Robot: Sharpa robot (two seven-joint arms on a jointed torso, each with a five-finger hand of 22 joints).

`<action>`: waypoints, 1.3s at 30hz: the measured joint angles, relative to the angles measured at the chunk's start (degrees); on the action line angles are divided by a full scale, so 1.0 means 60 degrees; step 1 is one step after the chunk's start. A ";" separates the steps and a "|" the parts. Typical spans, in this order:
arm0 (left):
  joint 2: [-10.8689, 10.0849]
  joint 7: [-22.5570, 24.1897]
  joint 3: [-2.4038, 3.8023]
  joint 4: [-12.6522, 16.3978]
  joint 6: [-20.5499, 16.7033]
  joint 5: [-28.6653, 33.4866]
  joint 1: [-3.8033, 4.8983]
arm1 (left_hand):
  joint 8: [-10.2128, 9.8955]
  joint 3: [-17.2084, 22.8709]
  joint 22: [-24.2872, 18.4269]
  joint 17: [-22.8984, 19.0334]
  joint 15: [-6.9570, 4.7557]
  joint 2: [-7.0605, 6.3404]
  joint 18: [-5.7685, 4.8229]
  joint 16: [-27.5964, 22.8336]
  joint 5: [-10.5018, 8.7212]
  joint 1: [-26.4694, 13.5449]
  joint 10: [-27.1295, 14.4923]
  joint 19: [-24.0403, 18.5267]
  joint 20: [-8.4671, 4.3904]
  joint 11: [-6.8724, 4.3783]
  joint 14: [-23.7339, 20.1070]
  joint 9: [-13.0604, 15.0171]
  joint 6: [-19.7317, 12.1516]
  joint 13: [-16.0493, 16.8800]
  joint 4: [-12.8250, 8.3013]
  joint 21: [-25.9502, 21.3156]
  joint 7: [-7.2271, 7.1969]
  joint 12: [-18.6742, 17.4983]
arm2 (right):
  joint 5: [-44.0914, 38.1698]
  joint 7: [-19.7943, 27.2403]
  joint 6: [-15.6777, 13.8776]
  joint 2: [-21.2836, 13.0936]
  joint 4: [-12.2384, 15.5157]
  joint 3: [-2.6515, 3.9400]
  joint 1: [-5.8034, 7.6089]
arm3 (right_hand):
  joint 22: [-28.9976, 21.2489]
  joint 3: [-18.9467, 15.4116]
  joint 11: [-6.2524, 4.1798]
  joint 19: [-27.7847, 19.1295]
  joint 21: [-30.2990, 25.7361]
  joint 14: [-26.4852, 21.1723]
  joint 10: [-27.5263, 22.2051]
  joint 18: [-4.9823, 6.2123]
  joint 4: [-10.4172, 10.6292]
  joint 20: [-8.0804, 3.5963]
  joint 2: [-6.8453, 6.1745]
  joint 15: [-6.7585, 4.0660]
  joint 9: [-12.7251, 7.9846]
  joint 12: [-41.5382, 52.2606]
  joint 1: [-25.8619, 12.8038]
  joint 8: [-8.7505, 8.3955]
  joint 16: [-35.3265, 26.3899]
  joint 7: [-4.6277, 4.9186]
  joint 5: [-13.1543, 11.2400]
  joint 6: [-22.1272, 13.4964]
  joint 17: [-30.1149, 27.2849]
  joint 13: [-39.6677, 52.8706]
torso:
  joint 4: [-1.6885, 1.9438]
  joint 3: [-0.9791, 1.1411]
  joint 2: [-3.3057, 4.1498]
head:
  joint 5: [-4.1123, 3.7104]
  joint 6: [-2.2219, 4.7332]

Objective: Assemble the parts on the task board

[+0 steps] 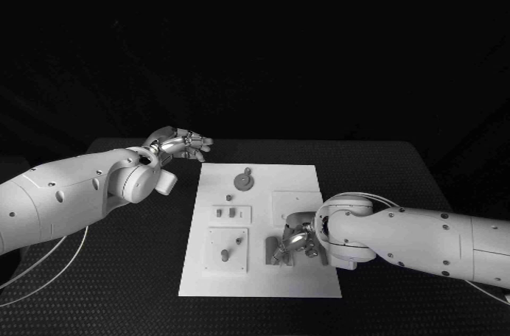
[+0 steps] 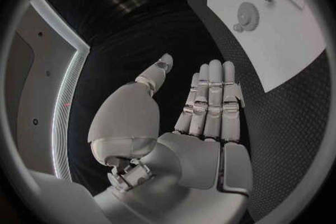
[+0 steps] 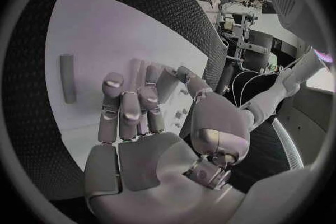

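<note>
Right hand (image 1: 295,242), silver and many-jointed, hovers low over the flat white rectangular task board (image 1: 298,183) at about five o'clock, fingers curled downward; whether it pinches anything, I cannot tell. A slim grey bar-shaped part (image 3: 66,78) lies on the board beyond its fingers. Up at ten o'clock, the left hand (image 1: 178,144) waits off the board over the textured black table (image 1: 127,277), fingers straight, holding nothing. A round grey toothed part (image 1: 245,180) sits at twelve o'clock.
</note>
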 measured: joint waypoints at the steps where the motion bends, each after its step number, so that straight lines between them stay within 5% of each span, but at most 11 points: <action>1: 0.0001 0.0000 0.0000 0.0000 0.0000 0.0000 0.0000 | 0.0000 0.0000 0.0000 0.0007 0.0000 0.0000 0.0000 0.0000 0.0000 0.0000 0.0000 0.0000 0.0000 0.0000 0.0000 0.0000 0.0000 0.0000 0.0000 0.0000 0.0000 0.0000 | -0.0005 0.0000 0.0045 0.0030 -0.0019 0.0000 -0.0012 | 0.0000 0.0026 0.0020 0.0001 0.0000 0.0016 0.0022 0.0000 -0.0039 0.0001 0.0038 -0.0014 0.0000 0.0000 -0.0001 0.0000 0.0000 -0.0007 0.0000 0.0007 0.0009 0.0025 | 0.0000 -0.0001 0.0000 | 0.0000 0.0000; 11: 0.0001 -0.0004 0.0000 -0.0001 0.0000 0.0000 0.0000 | 0.0000 0.0000 0.0008 0.0007 0.0000 0.0000 0.0000 0.0000 0.0000 0.0000 0.0000 0.0000 0.0000 0.0000 0.0000 0.0000 0.0000 -0.0001 0.0000 0.0000 0.0000 0.0000 | -0.0069 0.0001 0.0230 0.0093 -0.0070 0.0036 -0.0061 | -0.0008 0.0008 0.0030 0.0026 0.0000 0.0053 0.0064 0.0000 -0.0531 0.0004 0.0254 -0.0019 -0.0005 0.0000 0.0098 0.0090 -0.0029 -0.0043 0.0000 0.0044 -0.0007 0.0069 | 0.0000 0.0003 0.0000 | 0.0000 0.0005; 17: 0.0000 -0.0005 0.0000 -0.0001 0.0001 0.0000 0.0000 | 0.0000 0.0000 0.0008 0.0006 0.0000 0.0000 0.0000 0.0000 0.0000 0.0000 0.0000 0.0000 0.0000 0.0000 0.0000 0.0001 0.0000 -0.0001 0.0000 0.0000 0.0000 0.0000 | -0.0244 0.0013 0.0242 0.0152 -0.0069 0.0049 -0.0097 | -0.0022 0.0157 0.0009 0.0067 0.0036 0.0069 0.0113 -0.0001 -0.1001 -0.0032 0.0141 -0.0006 -0.0009 0.0000 0.0848 0.0051 -0.0037 -0.0036 0.0001 0.0102 -0.0038 0.0114 | 0.0000 -0.0001 0.0000 | -0.0009 0.0001; 27: -0.0001 -0.0007 0.0000 0.0000 0.0002 -0.0002 0.0000 | 0.0000 0.0000 0.0007 0.0014 0.0000 0.0000 0.0000 0.0000 0.0000 0.0000 0.0000 0.0000 0.0000 0.0000 0.0000 0.0001 0.0000 0.0007 0.0000 0.0000 0.0000 0.0000 | -0.0413 0.0031 0.0218 0.0160 -0.0064 0.0056 -0.0119 | -0.0053 0.0075 0.0009 0.0083 0.0036 0.0098 0.0217 -0.0001 -0.0972 -0.0020 0.0016 -0.0003 -0.0009 0.0000 0.1081 0.0056 -0.0078 -0.0075 0.0001 0.0178 0.0004 0.0202 | 0.0005 -0.0007 -0.0002 | -0.0027 -0.0001; 35: -0.0001 -0.0008 0.0000 -0.0006 0.0002 -0.0004 0.0000 | 0.0000 0.0000 0.0006 0.0014 0.0000 0.0000 0.0000 0.0000 0.0000 0.0000 0.0000 0.0000 0.0000 0.0000 0.0000 0.0002 0.0000 0.0006 0.0000 0.0000 0.0000 0.0000 | -0.0328 0.0097 0.0148 0.0046 -0.0005 0.0051 -0.0135 | -0.0117 0.0145 -0.0006 0.0117 0.0036 0.0147 0.0268 0.0000 -0.0716 -0.0051 -0.0471 -0.0049 -0.0056 -0.0045 0.1000 0.0055 -0.0114 -0.0098 0.0001 0.0201 -0.0019 0.0236 | 0.0005 -0.0007 -0.0003 | -0.0022 -0.0001; 39: -0.0009 -0.0009 0.0000 -0.0006 0.0002 -0.0005 0.0000 | 0.0000 0.0000 0.0015 0.0013 0.0000 0.0000 0.0000 0.0000 0.0000 0.0000 0.0000 0.0000 0.0000 0.0000 0.0000 0.0002 0.0000 0.0006 0.0000 0.0000 0.0000 0.0000 | -0.0284 0.0101 0.0130 -0.0113 0.0043 0.0037 -0.0140 | -0.0128 0.0181 0.0009 0.0149 0.0035 0.0150 0.0284 -0.0001 -0.0610 -0.0053 -0.0538 -0.0050 -0.0057 -0.0059 0.1012 0.0033 -0.0113 -0.0096 0.0001 0.0199 -0.0019 0.0263 | 0.0001 -0.0007 -0.0004 | -0.0015 0.0006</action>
